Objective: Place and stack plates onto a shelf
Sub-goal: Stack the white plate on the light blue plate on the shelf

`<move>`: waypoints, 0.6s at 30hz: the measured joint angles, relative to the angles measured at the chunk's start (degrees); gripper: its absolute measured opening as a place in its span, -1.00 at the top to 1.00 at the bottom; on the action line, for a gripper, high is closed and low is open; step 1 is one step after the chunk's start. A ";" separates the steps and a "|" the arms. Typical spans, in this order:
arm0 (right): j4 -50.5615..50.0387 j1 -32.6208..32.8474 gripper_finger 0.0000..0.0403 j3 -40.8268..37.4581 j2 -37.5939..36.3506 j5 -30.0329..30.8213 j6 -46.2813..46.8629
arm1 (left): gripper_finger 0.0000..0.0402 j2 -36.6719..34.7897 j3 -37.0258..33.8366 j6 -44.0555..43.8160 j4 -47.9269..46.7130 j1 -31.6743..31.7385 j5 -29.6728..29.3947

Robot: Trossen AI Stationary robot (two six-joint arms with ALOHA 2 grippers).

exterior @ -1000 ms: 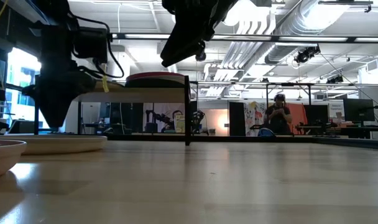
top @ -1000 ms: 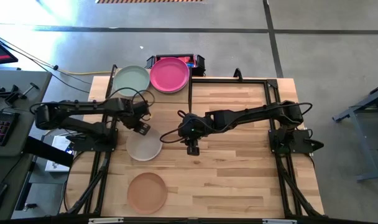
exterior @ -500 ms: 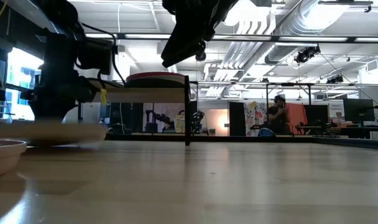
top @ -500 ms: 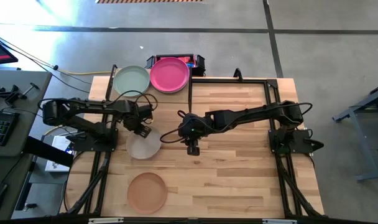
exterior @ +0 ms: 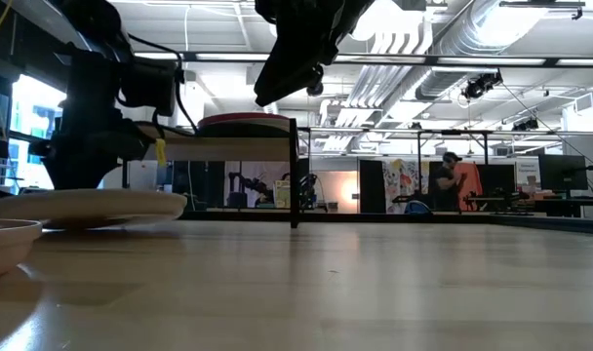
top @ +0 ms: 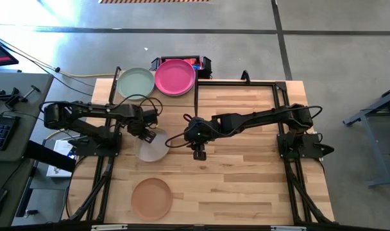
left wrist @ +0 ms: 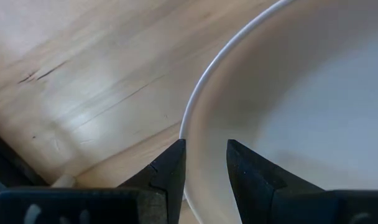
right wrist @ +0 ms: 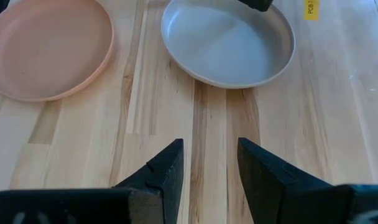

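Left gripper (top: 148, 133) sits at the rim of the off-white plate (top: 151, 147), on the plate's shelf-ward edge. Left wrist view: the two dark fingers (left wrist: 169, 171) straddle the rim (left wrist: 198, 93), one outside, one inside the bowl of the plate; they stand close to the rim, pinching it or nearly so, and actual contact cannot be told. Low view: this plate (exterior: 87, 207) is slightly tilted, seemingly raised off the wood on its right side, under the dark mass of the left arm.

Right gripper (top: 198, 152) hovers over bare tabletop (top: 246, 173) near the middle, fingers spread, holding nothing. Right wrist view looks past its own fingers (right wrist: 167, 171) at the off-white plate (right wrist: 228, 42) and the peach plate (right wrist: 49, 46), both well apart from it.

Other plates: peach plate (top: 151, 198) lies alone toward the near-left corner of the table. Pale green plate (top: 136, 82) and magenta plate (top: 175, 76) sit side by side on the shelf (top: 118, 70) at the far-left end, edges touching or overlapping.

View differences: only the high view gives the shelf plates' colours; the low view shows the shelf (exterior: 228, 148) as a raised board, with just a reddish rim (exterior: 243, 119) on top. The low view also shows a person (exterior: 450, 180) far back in the room.
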 joint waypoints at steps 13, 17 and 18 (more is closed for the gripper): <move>0.00 -0.12 0.36 0.00 0.00 0.00 -0.02 | 0.48 -0.03 0.00 -2.31 -0.05 -1.05 2.69; 0.01 -0.74 0.36 0.00 0.00 -0.02 -0.02 | 0.48 -0.03 0.00 -2.35 -0.27 -1.63 2.69; 0.02 -1.02 0.36 0.00 0.00 0.00 -0.02 | 0.48 -0.03 0.00 -2.37 -0.33 -1.63 2.69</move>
